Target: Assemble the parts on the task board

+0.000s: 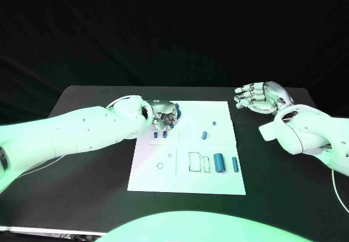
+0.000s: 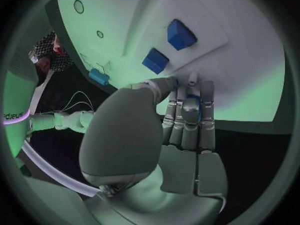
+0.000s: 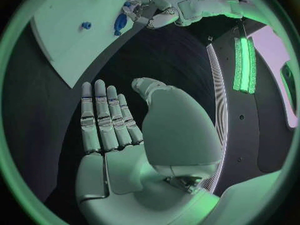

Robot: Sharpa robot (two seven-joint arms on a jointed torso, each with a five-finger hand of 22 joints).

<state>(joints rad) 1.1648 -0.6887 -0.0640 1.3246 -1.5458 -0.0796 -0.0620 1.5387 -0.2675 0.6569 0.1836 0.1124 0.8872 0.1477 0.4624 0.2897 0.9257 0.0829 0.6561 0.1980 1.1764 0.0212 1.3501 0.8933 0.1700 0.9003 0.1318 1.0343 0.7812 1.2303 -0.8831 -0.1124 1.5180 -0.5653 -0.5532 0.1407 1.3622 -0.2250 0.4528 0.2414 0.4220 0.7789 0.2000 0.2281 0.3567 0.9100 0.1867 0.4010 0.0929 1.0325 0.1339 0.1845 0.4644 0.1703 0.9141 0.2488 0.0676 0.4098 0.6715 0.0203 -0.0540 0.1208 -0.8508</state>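
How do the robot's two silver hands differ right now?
The left silver hand hovers over the far end of the white task board, fingers bent down and pinching a small blue part; the right silver hand is off the board, above the black table. In its wrist view the right hand is flat, open and empty. Both are metallic, many-fingered hands on white arms.

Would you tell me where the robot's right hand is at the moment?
In the head view, the right hand hangs open over the black table, just off the task board's far right corner.

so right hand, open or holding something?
Open. The right hand holds nothing: fingers extended side by side, palm bare, hovering over the black table, off the task board.
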